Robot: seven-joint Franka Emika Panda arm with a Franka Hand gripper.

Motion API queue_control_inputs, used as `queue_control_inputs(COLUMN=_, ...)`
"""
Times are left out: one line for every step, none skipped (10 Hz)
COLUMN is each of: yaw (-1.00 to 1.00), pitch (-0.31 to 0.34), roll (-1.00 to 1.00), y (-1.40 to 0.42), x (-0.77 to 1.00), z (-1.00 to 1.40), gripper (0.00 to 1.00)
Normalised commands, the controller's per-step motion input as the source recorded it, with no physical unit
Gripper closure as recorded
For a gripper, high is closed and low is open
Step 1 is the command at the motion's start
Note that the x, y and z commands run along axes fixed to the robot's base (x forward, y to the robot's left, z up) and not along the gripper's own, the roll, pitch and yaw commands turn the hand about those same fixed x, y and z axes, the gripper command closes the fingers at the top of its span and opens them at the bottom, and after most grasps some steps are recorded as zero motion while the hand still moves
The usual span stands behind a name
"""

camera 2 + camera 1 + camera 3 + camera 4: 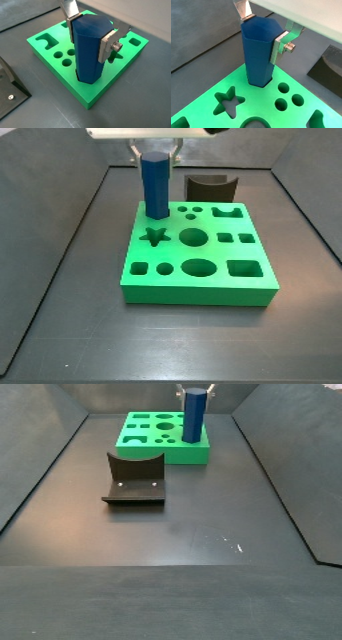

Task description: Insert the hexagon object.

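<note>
The hexagon object (258, 55), a tall matte blue rod with faceted sides, stands upright in my gripper (264, 31), which is shut on its upper end with one silver finger on each side. It shows the same way in the wrist view (90, 52). Its lower end sits at one corner of the green block (261, 107), where it seems to be set in a hole; how deep is hidden. In a side view the rod (156, 188) rises from the block's (201, 294) back left corner under the gripper (156, 150). The rod also shows in a side view (194, 419).
The green block (63, 80) has several other holes: a star (228, 102), small round ones (283, 88), larger circles and squares (245, 268). The dark fixture (134, 479) stands on the grey floor beside the block (160, 454); it also shows in a side view (210, 186). Dark walls ring the floor.
</note>
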Motion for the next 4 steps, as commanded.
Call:
queue_control_inputs(yaw=0.0, pitch=-0.016, roll=0.11, y=0.0, x=0.04, z=-0.45, gripper=1.0)
queue_control_inputs(yaw=0.0, pitch=0.0, roll=0.05, y=0.0, x=0.09, z=-0.44, gripper=1.0)
queue_control_inputs(yaw=-0.09, pitch=-0.071, roll=-0.13, y=0.0, x=0.0, z=-0.22, gripper=1.0)
queue_control_inputs(yaw=0.0, pitch=0.0, roll=0.0, y=0.0, x=0.0, z=0.0, gripper=1.0)
